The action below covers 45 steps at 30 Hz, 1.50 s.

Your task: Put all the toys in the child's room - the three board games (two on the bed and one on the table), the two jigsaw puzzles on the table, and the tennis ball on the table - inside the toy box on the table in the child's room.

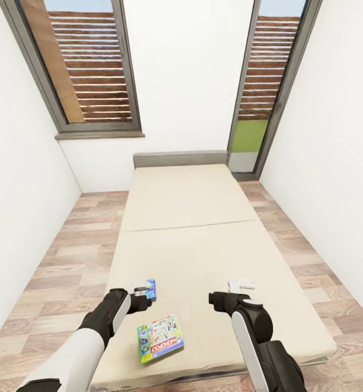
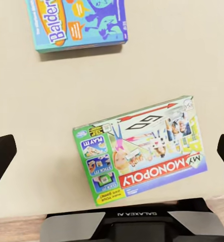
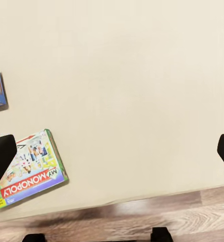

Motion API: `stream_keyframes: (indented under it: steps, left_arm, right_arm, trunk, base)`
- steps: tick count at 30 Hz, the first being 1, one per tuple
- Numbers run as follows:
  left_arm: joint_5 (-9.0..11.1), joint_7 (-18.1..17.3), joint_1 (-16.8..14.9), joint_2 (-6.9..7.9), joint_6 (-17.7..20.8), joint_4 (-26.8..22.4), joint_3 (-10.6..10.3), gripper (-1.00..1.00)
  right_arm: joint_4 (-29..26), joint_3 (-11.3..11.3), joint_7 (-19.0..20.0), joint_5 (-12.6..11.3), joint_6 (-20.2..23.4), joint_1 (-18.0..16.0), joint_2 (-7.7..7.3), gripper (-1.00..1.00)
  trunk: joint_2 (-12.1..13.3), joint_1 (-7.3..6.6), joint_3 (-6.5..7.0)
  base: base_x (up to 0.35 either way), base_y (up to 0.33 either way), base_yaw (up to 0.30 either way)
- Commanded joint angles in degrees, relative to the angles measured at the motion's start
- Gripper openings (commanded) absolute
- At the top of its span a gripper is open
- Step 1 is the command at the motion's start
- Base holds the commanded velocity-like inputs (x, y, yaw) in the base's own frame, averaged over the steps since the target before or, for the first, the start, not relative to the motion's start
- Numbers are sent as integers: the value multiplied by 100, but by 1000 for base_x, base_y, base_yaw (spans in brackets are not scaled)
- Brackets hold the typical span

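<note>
A: The bed (image 1: pixel 203 228) runs away from the robot, with both board games on its near end. Which arm gets the Monopoly box (image 1: pixel 160 338)?

B: The left, I'd judge. The left gripper (image 1: pixel 143 294) hangs above the mattress, spread wide and empty, and in its wrist view the box lies between the two fingertips (image 2: pixel 1 159), long axis slightly skewed across the gap.

A: And the blue box (image 1: pixel 147 289)?

B: Beyond the jaws, cut off in both wrist views; the left gripper partly covers it from the head.

A: The right gripper (image 1: pixel 225 298)?

B: Wide open, holding nothing, over bare mattress; Monopoly sits off to one side.
</note>
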Motion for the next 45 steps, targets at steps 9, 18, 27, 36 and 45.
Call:
stream_keyframes:
  steps: [9, 18, 27, 36, 45]
  left_arm:
    - [8, 20, -3, -16, 24, -26, 26, 100]
    - [13, 33, -99, -20, 93, -302, 33, 100]
    - [16, 28, -176, -41, 117, -392, 24, 100]
    - [19, 21, -186, -43, 98, -432, 21, 100]
    - [19, 19, -188, -38, 50, -456, 16, 100]
  right_arm:
    - [-4, -18, -50, -58, -158, -62, 0, 100]
    - [-6, 43, -43, -58, -222, -69, 0, 100]
    - [-10, 247, -35, -58, -276, -70, 0, 100]
    - [-11, 241, -22, -60, -469, -71, 0, 100]
    - [-11, 103, -4, -66, -581, -71, 0, 100]
  trunk:
    - [-12, 3, -95]
    - [-12, 3, -179]
    - [-12, 3, -263]
    - [-12, 3, -347]
    - [-12, 3, -431]
  base:
    - [0, 0, 0]
    - [0, 0, 0]
    - [0, 0, 0]
    - [0, 0, 0]
    - [0, 0, 0]
